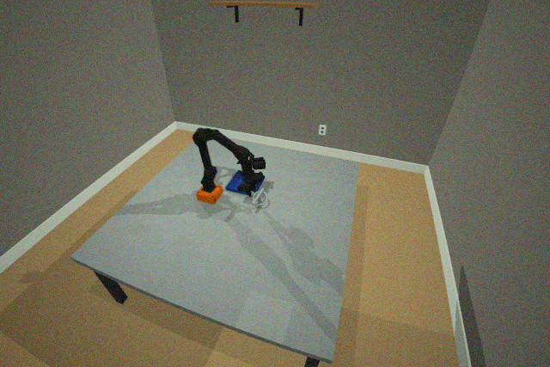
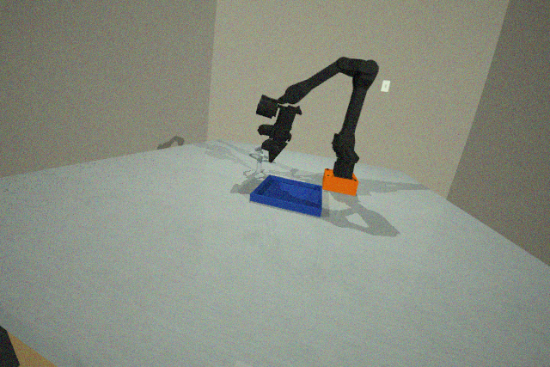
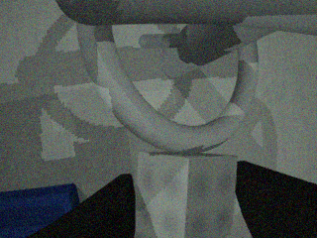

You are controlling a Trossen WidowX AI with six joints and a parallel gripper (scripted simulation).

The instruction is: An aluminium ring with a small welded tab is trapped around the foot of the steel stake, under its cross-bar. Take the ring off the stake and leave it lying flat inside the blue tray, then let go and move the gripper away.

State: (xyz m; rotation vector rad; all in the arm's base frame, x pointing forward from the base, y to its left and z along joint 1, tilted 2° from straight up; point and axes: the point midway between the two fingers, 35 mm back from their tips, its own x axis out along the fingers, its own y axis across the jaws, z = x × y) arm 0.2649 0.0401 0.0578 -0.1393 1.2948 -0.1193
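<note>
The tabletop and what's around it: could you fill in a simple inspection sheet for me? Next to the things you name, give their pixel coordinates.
Surface: pale grey-blue tabletop (image 1: 284,265) (image 2: 266,274), crossed by shadows.
Job's things: ring (image 3: 163,126) hangs by its tab (image 3: 163,193); whether it is clear of the stake, cannot tell. Blue tray (image 1: 234,181) (image 2: 284,208) (image 3: 40,208) holds no ring.
Clutter: nothing seen.
Gripper (image 1: 249,194) (image 2: 271,161) (image 3: 184,178): shut on the tab.
Cables: nothing seen.
Surroundings: plain walls, wall shelf (image 1: 264,3), outlet (image 1: 322,130) (image 2: 385,86).

The top view looks steeply down from high and far across the surface (image 1: 248,260) (image 2: 266,283); the exterior, lower and nearer, shares the tray (image 1: 235,191) (image 2: 284,206) (image 3: 37,210); the wrist looks past the claw (image 1: 249,192) (image 2: 271,159) (image 3: 185,198) closely.
</note>
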